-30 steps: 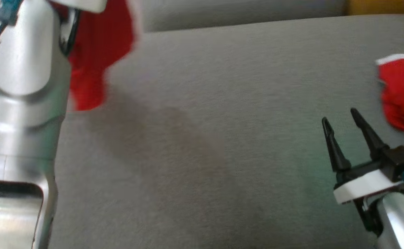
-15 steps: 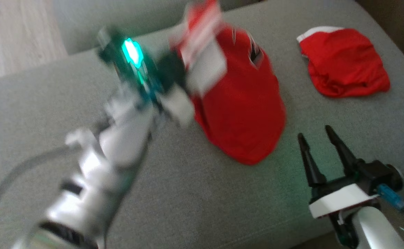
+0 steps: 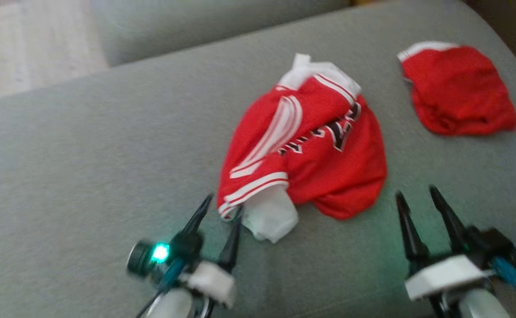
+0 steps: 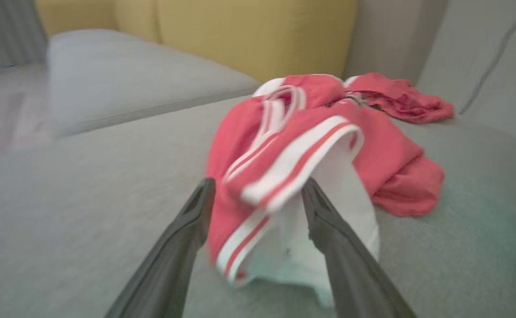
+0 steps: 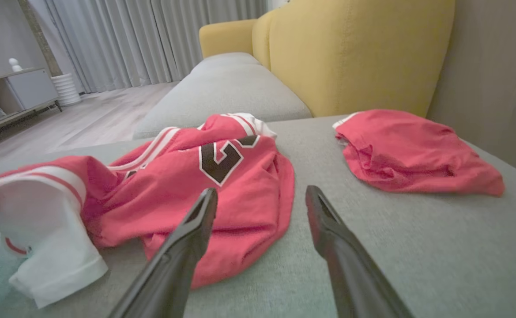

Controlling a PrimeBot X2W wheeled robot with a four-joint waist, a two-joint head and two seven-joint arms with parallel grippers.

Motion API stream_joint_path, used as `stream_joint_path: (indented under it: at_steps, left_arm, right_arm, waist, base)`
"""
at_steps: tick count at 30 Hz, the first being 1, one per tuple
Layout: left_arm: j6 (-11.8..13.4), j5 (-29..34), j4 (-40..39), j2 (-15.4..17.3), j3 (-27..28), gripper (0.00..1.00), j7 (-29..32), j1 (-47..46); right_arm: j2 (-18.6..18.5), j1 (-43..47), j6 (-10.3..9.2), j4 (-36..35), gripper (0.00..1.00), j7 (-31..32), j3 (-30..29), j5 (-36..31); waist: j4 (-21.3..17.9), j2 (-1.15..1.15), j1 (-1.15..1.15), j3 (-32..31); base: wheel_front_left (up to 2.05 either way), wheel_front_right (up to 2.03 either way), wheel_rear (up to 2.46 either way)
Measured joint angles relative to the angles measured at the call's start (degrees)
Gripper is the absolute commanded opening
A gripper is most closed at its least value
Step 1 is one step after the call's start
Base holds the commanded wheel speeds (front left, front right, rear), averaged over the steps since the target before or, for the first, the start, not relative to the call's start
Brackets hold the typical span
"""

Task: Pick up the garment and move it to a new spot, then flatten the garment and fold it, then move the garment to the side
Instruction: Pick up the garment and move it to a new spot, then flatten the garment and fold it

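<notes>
The jersey [image 3: 310,150], red with white stripes and dark lettering, lies crumpled near the middle of the grey sofa [image 3: 85,168]. Its striped cuff and white lining lie at the near edge, between the fingers of the left gripper [image 3: 224,205], whose jaws stand wide apart and pinch nothing. The right gripper [image 3: 416,192] hovers just right of the jersey, its jaws wide and empty. A second red garment [image 3: 458,90] lies apart, further right.
</notes>
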Motion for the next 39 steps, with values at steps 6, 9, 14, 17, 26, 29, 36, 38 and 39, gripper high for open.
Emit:
stream_joint_path:
  at_steps: [6, 9, 14, 17, 26, 29, 36, 38, 39]
  left_arm:
    - [3.41, -1.27, -8.95, 0.38, 8.88, 1.0, 0.0, 10.81]
    - [4.01, -1.25, -13.66, 0.48, 12.38, 1.0, 0.0, 14.84]
    - [5.13, 2.27, -18.36, 0.57, 14.56, 1.0, 0.0, 20.03]
    - [5.42, 2.32, -19.08, 0.6, 15.08, 1.0, 0.0, 22.58]
    - [5.35, 2.46, -18.69, 0.6, 15.25, 1.0, 0.0, 23.92]
    - [5.08, 2.94, -18.36, 0.6, 15.4, 1.0, 0.0, 23.92]
    - [4.91, 2.93, -17.85, 0.6, 15.41, 1.0, 0.0, 23.92]
    - [4.85, 2.92, -17.69, 0.6, 15.35, 1.0, 0.0, 23.92]
    - [4.66, 2.92, -17.49, 0.6, 15.29, 1.0, 0.0, 23.92]
  right_arm:
    - [0.76, 5.81, 0.0, -0.58, 1.0, 0.04, -3.15, -0.52]
    - [1.44, 6.83, 0.0, -0.78, 1.0, 0.04, -4.47, -0.59]
    - [2.1, 9.52, 0.0, -0.85, 1.0, 0.05, -3.7, -3.26]
    - [2.6, 11.39, 0.0, -1.07, 1.0, 0.05, -3.74, -3.54]
    - [3.76, 12.57, -0.01, -1.34, 1.0, 0.05, -3.65, -3.53]
    - [3.79, 12.98, 0.0, -1.42, 1.0, 0.05, -3.49, -3.53]
    - [3.83, 13.04, 0.0, -1.54, 1.0, 0.05, -3.45, -3.61]
    - [3.83, 13.04, 0.0, -1.52, 1.0, 0.05, -3.45, -3.61]
    - [3.83, 13.04, 0.0, -1.51, 1.0, 0.05, -3.41, -3.67]
  waist:
    - [5.55, 0.0, -0.01, -3.83]
    - [8.67, 0.0, -0.01, -5.95]
    - [12.28, 0.0, -0.01, -9.7]
    - [13.86, 0.0, -0.02, -11.49]
    - [14.64, 0.0, 0.0, -13.78]
    - [14.63, 0.0, 0.0, -13.9]
    - [14.83, 0.0, 0.0, -13.81]
    - [14.88, 0.0, 0.0, -13.67]
    - [14.85, 0.0, 0.0, -13.58]
  base:
    - [0.0, 0.0, 0.0]
    - [0.0, 0.0, 0.0]
    - [0.0, 0.0, 0.0]
    - [0.0, 0.0, 0.0]
    - [0.0, 0.0, 0.0]
    - [0.0, 0.0, 0.0]
    - [0.0, 0.0, 0.0]
    - [0.0, 0.0, 0.0]
    - [0.0, 0.0, 0.0]
